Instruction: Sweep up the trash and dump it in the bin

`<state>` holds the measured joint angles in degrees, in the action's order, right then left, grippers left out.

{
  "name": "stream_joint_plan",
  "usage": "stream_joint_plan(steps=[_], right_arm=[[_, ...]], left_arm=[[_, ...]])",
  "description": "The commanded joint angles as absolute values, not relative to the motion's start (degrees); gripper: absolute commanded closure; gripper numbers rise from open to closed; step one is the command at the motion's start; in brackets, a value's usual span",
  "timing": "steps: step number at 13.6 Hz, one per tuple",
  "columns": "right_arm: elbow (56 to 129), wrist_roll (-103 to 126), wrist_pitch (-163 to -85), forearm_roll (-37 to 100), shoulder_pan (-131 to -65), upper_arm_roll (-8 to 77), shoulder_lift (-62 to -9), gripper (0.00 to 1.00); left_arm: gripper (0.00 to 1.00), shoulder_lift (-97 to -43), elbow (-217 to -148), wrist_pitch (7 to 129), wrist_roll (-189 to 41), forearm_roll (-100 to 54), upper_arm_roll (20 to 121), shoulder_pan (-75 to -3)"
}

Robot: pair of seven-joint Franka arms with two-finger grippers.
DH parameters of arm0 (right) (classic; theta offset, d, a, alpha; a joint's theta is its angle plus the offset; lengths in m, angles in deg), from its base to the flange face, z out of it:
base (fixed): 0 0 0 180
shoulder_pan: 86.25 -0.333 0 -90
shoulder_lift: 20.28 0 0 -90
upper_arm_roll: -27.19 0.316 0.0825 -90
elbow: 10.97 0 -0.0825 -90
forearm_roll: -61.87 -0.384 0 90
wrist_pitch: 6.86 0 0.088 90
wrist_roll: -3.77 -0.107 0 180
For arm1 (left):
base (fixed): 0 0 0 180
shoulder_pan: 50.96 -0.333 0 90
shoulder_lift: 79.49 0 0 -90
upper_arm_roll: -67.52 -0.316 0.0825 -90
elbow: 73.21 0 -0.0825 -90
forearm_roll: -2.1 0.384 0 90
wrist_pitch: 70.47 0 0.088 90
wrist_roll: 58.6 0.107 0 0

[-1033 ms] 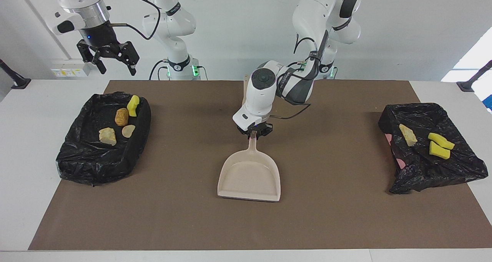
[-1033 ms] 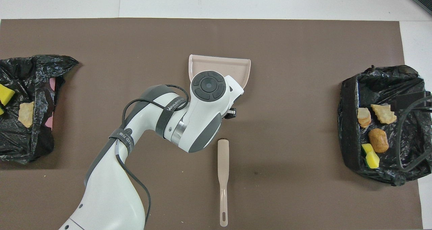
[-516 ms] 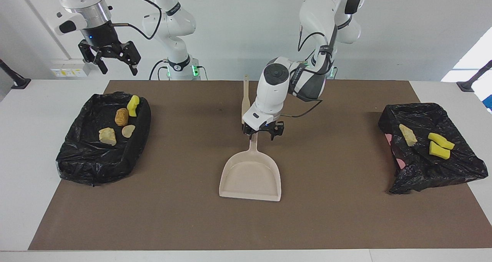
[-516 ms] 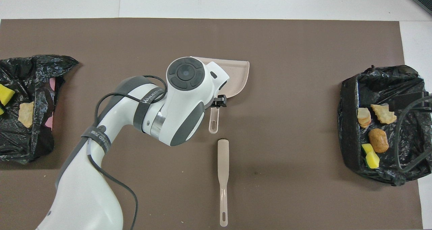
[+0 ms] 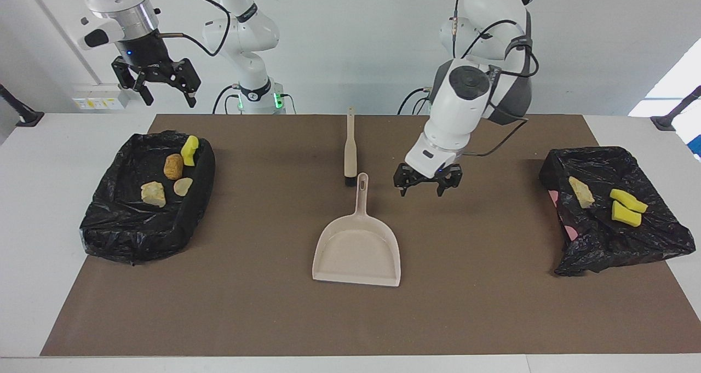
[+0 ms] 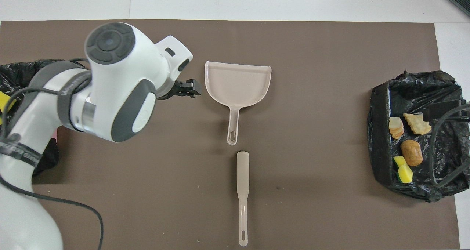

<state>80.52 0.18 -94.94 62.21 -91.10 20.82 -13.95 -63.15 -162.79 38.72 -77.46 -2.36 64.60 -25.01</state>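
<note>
The trash lies in two black-bagged bins. The bin (image 5: 109, 230) (image 6: 378, 151) at the right arm's end holds several pieces, among them a yellow sponge (image 5: 190, 149) (image 6: 404, 172) and an orange chunk (image 5: 173, 166) (image 6: 411, 152). The bin (image 5: 602, 252) at the left arm's end holds a tan chunk (image 5: 581, 191) and two yellow sponges (image 5: 627, 207). My left gripper (image 5: 428, 185) (image 6: 189, 92) hangs open and empty over the mat, beside the dustpan's handle. My right gripper (image 5: 159, 85) waits open, high over the bin at its own end.
The beige dustpan (image 5: 356, 247) (image 6: 238, 83) lies flat mid-mat, handle toward the robots. The brush (image 5: 350, 148) (image 6: 242, 184) lies in line with it, nearer the robots. In the overhead view the left arm covers most of the bin at its end.
The left gripper opened and let go of the dustpan handle, then rose and swung toward the left arm's end. The dustpan stays flat on the mat. The right arm barely moved.
</note>
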Motion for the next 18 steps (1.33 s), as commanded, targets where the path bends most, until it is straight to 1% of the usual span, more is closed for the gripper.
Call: stream_joint_plan(steps=[1, 5, 8, 10, 14, 16, 18], right_arm=[[81.4, -0.45, -95.98, 60.99, -90.73, 21.04, -13.16, 0.0], [81.4, -0.53, -95.98, 60.99, -90.73, 21.04, -13.08, 0.0], [81.4, -0.53, -95.98, 60.99, -90.73, 21.04, -13.16, 0.0], [81.4, -0.53, -95.98, 60.99, -90.73, 21.04, -13.08, 0.0], [80.97, -0.18, -93.88, 61.96, -90.47, 21.04, -12.64, 0.0], [79.3, -0.09, -92.99, 61.96, -90.38, 21.04, -13.07, 0.0], [79.73, -0.18, -92.82, 61.78, -90.47, 21.04, -12.64, 0.0]], left_arm=[[0.0, -67.62, -163.65, 34.23, -70.23, -1.86, 65.15, -30.37], [0.0, -71.48, -163.91, 28.34, -59.42, -2.12, 65.15, -37.76], [0.0, -75.44, -164.7, 23.86, -52.31, -2.47, 65.15, -43.99], [0.0, -77.29, -164.7, 21.65, -50.34, -3.35, 65.06, -47.25], [0.0, -78.43, -164.7, 19.54, -50.52, -1.25, 65.41, -46.83], [0.0, -80.18, -164.79, 16.04, -50.08, -1.15, 65.5, -46.92], [0.0, -82.21, -167.06, 15.75, -50.16, -1.15, 65.5, -46.92]])
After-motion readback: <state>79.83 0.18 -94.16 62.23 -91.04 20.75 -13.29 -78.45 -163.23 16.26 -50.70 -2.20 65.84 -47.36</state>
